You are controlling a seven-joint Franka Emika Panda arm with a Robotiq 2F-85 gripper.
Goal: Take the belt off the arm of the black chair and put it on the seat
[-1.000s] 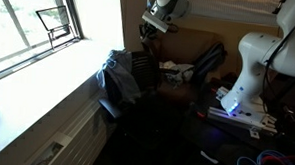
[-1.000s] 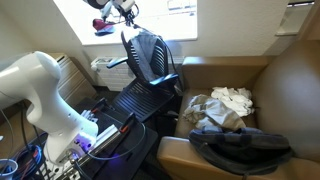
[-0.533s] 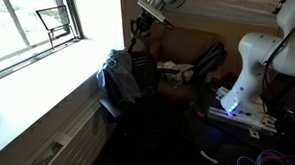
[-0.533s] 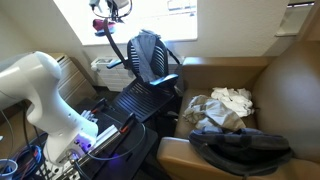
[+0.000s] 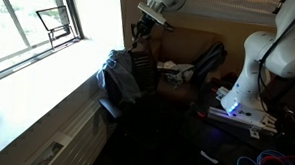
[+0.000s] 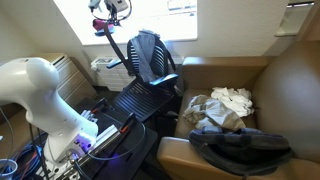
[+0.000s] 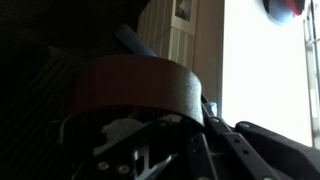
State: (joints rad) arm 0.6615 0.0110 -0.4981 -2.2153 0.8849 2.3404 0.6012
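Note:
My gripper (image 6: 106,20) is high above the black chair (image 6: 148,92), near the window, and it shows in both exterior views (image 5: 146,20). It is shut on the belt (image 7: 130,85), which fills the wrist view as a brown coiled band between the fingers (image 7: 215,140). In an exterior view a dark strap of the belt (image 6: 116,50) hangs down from the gripper beside the chair's back. The chair's seat (image 6: 140,100) lies below and to the right of the gripper. A grey garment (image 6: 150,52) is draped over the chair's back.
A brown sofa (image 6: 270,90) holds a white cloth pile (image 6: 222,103) and a dark bag (image 6: 235,145). The window sill (image 5: 48,73) runs beside the chair. The robot's base (image 6: 45,100) stands by cables.
My gripper has moved away from the chair's back toward the window, carrying the belt with it; the strap now hangs beside the chair. The arm's lower links have shifted.

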